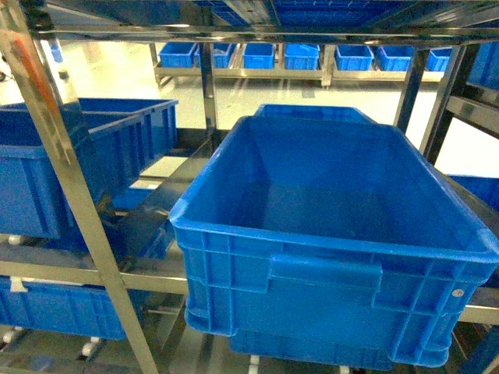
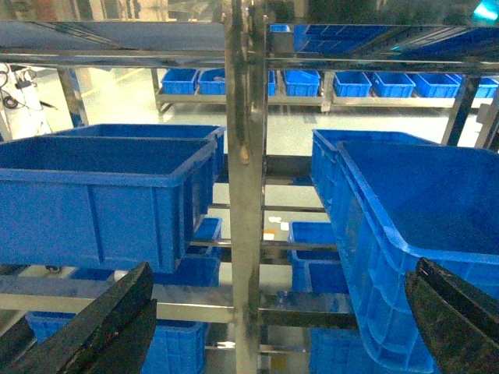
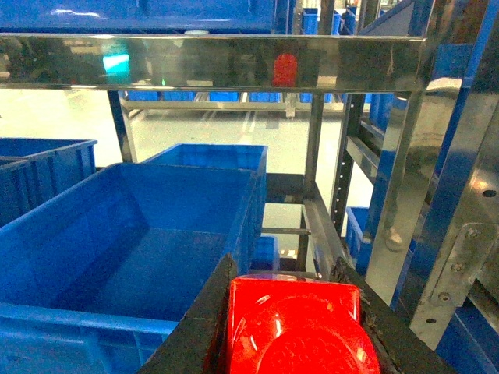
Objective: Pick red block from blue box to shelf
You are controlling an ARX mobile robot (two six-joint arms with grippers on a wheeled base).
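A row of small blue bins (image 1: 304, 56) lines a low rack (image 1: 234, 74) across the pale glossy floor (image 1: 117, 74). Blue crates (image 1: 47, 167) sit at left, upright.

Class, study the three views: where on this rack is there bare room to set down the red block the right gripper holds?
The right gripper grips the red block. Bare room: the floor of the big blue box, inside its four walls, and the steel rail between that box and the right upright. Crowded: the left bay, filled by another blue crate.
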